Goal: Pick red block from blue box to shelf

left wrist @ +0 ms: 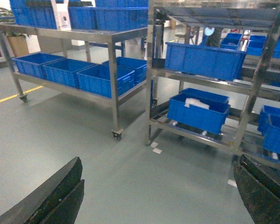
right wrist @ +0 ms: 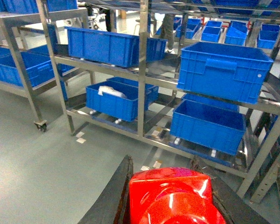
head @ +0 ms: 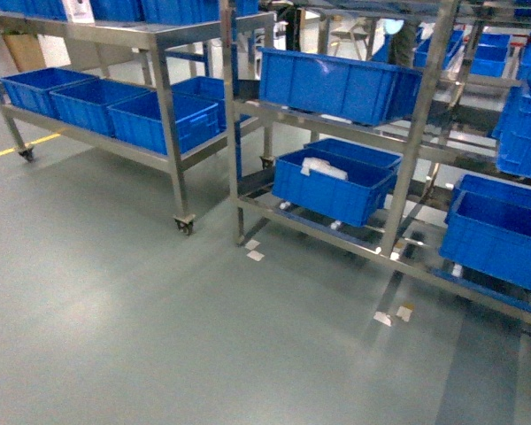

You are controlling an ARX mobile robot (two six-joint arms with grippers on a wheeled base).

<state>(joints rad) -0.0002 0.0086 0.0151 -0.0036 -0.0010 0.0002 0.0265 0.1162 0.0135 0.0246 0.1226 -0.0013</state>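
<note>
- Two dark pads of the right gripper [right wrist: 172, 198] clamp the red block [right wrist: 175, 198], held out from the shelf [right wrist: 142, 70].
- Left gripper [left wrist: 154, 196] hangs with jaws spread wide, holding nothing, also short of the shelf.
- Royal-blue crates [head: 336, 84] sit on the shelf's tiers; one lower crate holds something white [head: 323, 168].

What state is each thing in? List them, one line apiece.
red block: clamped between the right gripper's fingers, stud towards the camera.
right gripper: shut on the red block.
left gripper: open, nothing between its fingers.
shelf: loaded with royal-blue crates.
lower crate: open-topped, holding something white.
rolling rack: standing on casters, carrying blue crates.
</note>
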